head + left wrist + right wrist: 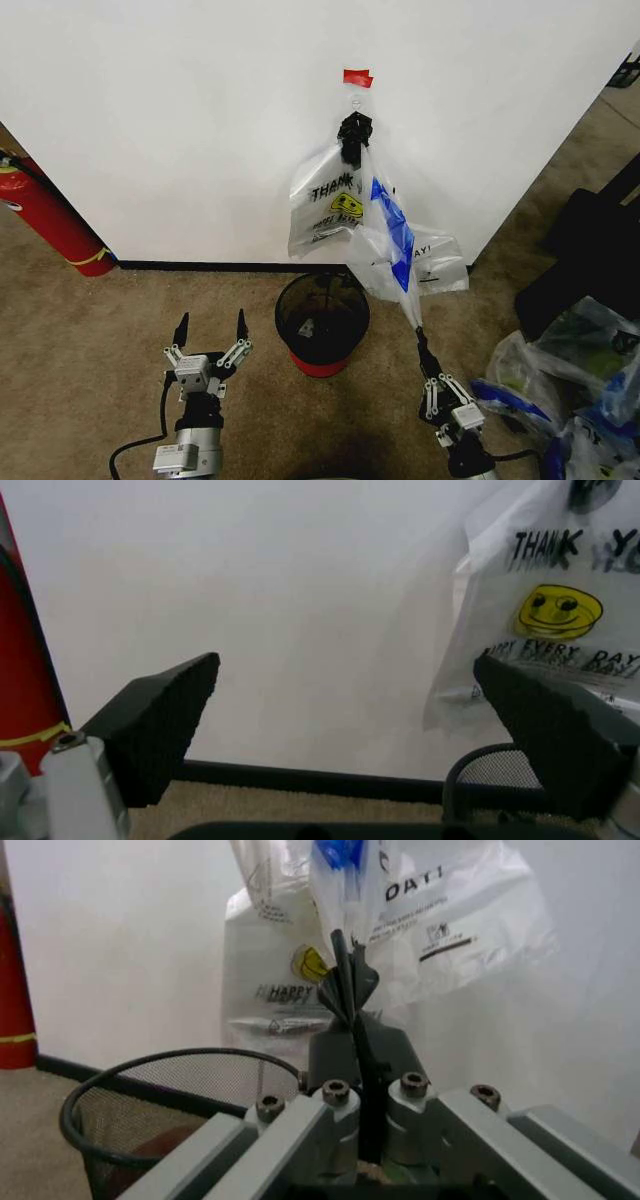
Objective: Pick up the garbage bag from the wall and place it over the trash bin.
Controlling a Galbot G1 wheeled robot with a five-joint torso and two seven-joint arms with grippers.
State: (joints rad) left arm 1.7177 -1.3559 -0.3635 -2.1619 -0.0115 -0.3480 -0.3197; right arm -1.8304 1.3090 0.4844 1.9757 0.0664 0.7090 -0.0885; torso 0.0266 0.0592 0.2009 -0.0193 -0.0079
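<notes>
The garbage bag, clear plastic with blue patches, hangs from a small hook on the white wall, under a piece of red tape. Its lower end is pulled down and to the right. My right gripper is shut on that lower end, right of the trash bin. In the right wrist view the closed fingers pinch plastic under the blue patch, with the bin's rim beside them. My left gripper stands open left of the bin, its pads wide apart.
A whitish "THANK YOU" smiley bag hangs from the same hook, behind the garbage bag. A red fire extinguisher leans at the wall's left. Filled plastic bags lie on the carpet at the right. A black baseboard runs along the wall.
</notes>
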